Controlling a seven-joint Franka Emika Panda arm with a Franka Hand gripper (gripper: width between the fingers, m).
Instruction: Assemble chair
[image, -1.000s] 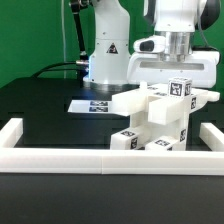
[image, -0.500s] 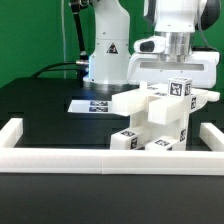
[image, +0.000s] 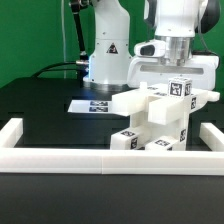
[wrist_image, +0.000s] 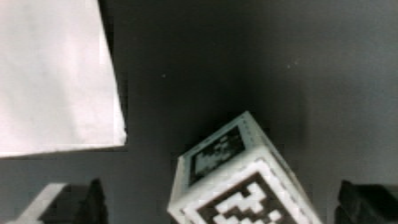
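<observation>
Barely anything has shifted since the earlier frames: the wrist block looks like it's drifted a touch toward 6 o'clock in the exterior view, and the furniture hasn't budged at all.

So where are we? The chair (image: 160, 118) is a half-built white stack sitting at about 4 o'clock in the exterior view, just inside the low white frame (image: 100, 157) that fences the black table (image: 45, 105). It has tagged posts sticking up and a flat slab jutting out toward 9 o'clock. The gripper (image: 178, 68) hangs right over the top tagged post, jaws spread wide and holding nothing. My read is that we're between a release and the next grab, or lining up on that top post. Either way the next move needs the jaws to come down square on both sides of a part without nudging the stack, since none of those joints look locked.

What each camera gives you:
- Exterior view: the whole layout, including the marker board (image: 92, 104) lying flat at roughly 10 o'clock from the chair, near the robot base (image: 105, 60). It can't really show the gap between fingers and post.
- Wrist view: both fingertips (wrist_image: 71, 205) with clear space around them, the tagged post end (wrist_image: 235, 180) sitting between them and looking clear of both, plus an edge of a white slab (wrist_image: 54, 80). No sense of the overall build though.
</observation>
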